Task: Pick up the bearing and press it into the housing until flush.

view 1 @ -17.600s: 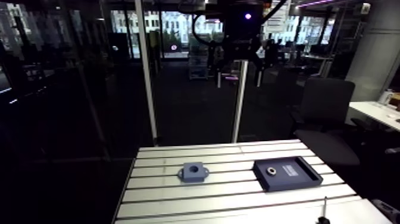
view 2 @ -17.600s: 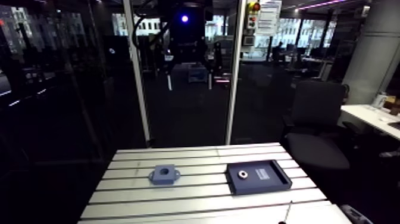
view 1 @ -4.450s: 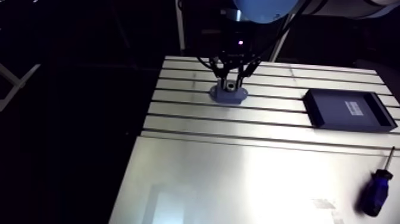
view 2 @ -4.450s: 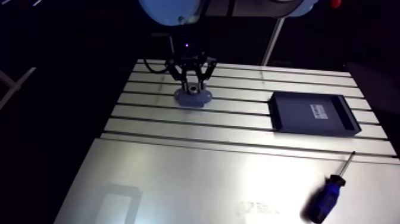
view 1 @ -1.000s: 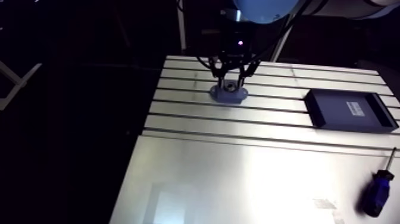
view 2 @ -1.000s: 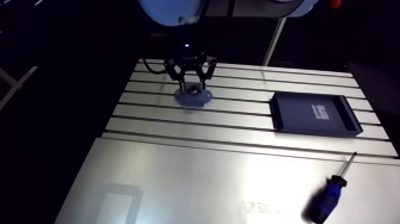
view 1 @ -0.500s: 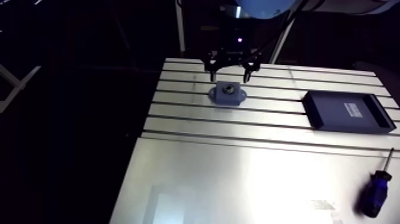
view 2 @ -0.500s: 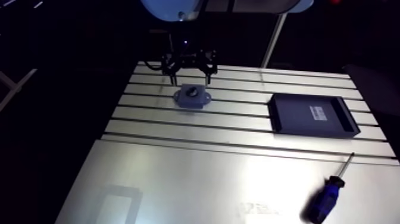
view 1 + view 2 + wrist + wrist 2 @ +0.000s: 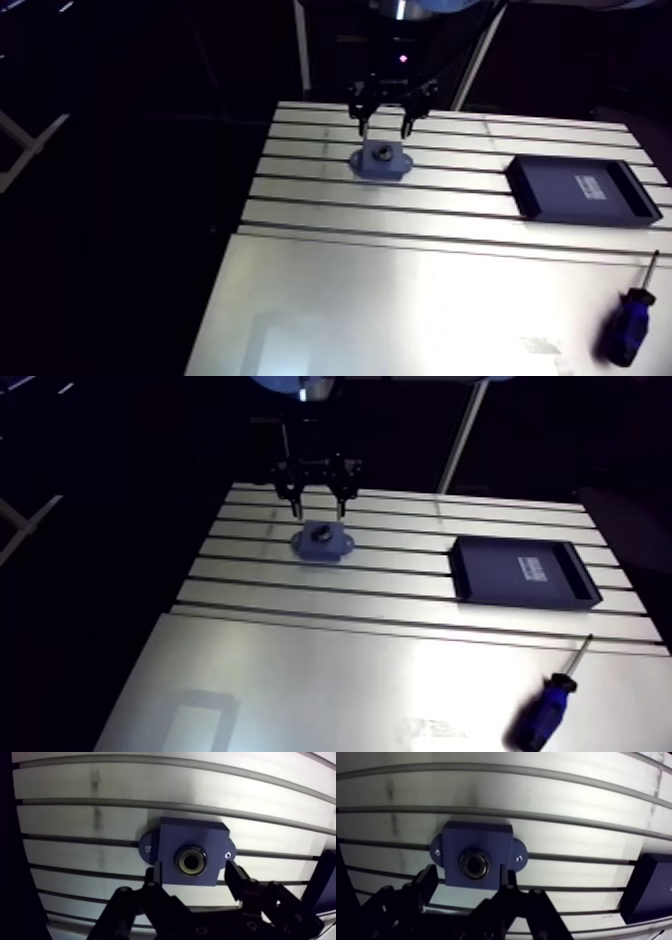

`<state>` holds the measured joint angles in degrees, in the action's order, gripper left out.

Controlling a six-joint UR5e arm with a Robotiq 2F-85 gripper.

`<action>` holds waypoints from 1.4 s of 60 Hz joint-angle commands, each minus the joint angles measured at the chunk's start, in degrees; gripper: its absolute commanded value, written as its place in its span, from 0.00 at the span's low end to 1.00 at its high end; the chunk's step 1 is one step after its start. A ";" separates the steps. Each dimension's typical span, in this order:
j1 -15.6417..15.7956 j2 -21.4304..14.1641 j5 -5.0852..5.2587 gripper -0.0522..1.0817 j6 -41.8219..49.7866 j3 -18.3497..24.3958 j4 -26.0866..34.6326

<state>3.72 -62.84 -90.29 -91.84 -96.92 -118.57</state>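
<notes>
The blue housing (image 9: pixel 170 847) lies on the slotted table (image 9: pixel 450 205), with a mounting ear on each side. The metal bearing (image 9: pixel 191 860) sits in the housing's bore and stands a little proud of the top face. My gripper (image 9: pixel 193 872) hangs a little above the housing, open, with one finger (image 9: pixel 155 872) on each side of the block and nothing between them. In the arm view the gripper (image 9: pixel 385 128) hovers just over the housing (image 9: pixel 380 160).
A dark tray (image 9: pixel 580 188) lies to the right on the table, with nothing visible in it. A blue-handled screwdriver (image 9: pixel 630 325) rests near the front right corner. A smooth metal plate (image 9: pixel 420 310) covers the front of the table.
My gripper's fingers, earlier down on the housing around the bearing, have spread apart and risen. The bearing stays in the bore. At the earliest moment it lay in the tray.
</notes>
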 commanded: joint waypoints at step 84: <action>-0.11 0.58 -0.02 0.98 -1.89 -1.47 -1.00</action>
<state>3.61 -62.32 -90.29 -93.68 -98.13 -119.31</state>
